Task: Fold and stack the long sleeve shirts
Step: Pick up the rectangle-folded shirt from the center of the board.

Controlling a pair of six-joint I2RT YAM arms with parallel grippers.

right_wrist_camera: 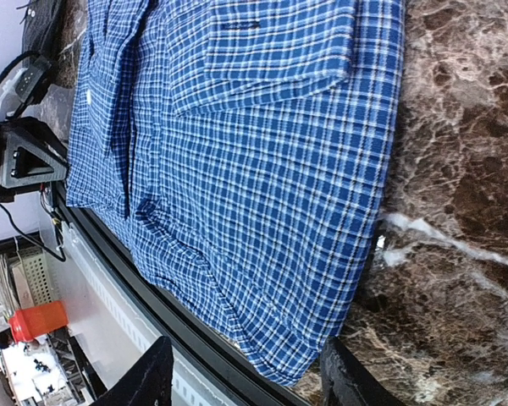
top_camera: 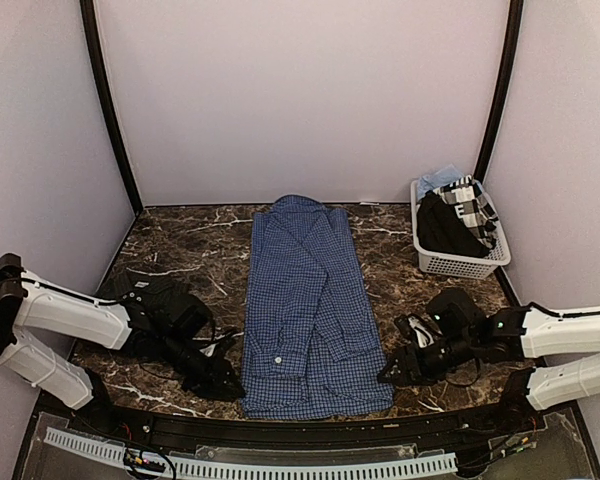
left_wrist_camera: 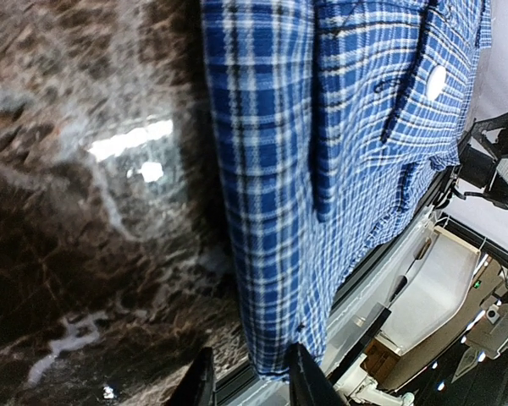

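Blue shirt point(top_camera: 310, 310) with a fine dark check lies in the middle of the dark marble desk point(top_camera: 180, 250), folded lengthwise into a long narrow strip; its collar point(top_camera: 298, 205) points to the far wall and its hem reaches the near edge of the desk. A sleeve is folded down along the strip, and a white button point(top_camera: 277, 360) shows near the hem on the left side.

Left gripper point(top_camera: 232, 385) sits low on the desk at the near left corner of the shirt; in the left wrist view its fingers point(left_wrist_camera: 201, 381) stand apart, with the hem corner of the shirt lying between them and a clear gap showing, so the left gripper point(left_wrist_camera: 250, 381) is released and clamps nothing. Right gripper point(top_camera: 392, 372) sits at the near right corner of the shirt, just beside its edge; in the right wrist view the fingers point(right_wrist_camera: 157, 381) are spread wide, the right gripper point(right_wrist_camera: 250, 381) is released, and the near corner of the cloth lies flat between them without being pinched.

White slatted basket point(top_camera: 460, 268) stands at the far right corner of the desk, well apart from the blue shirt; a dark shirt point(top_camera: 442, 225) is bundled inside it, with a black and white checked cloth point(top_camera: 475, 205) and a pale blue cloth point(top_camera: 438, 180) beside and behind it.
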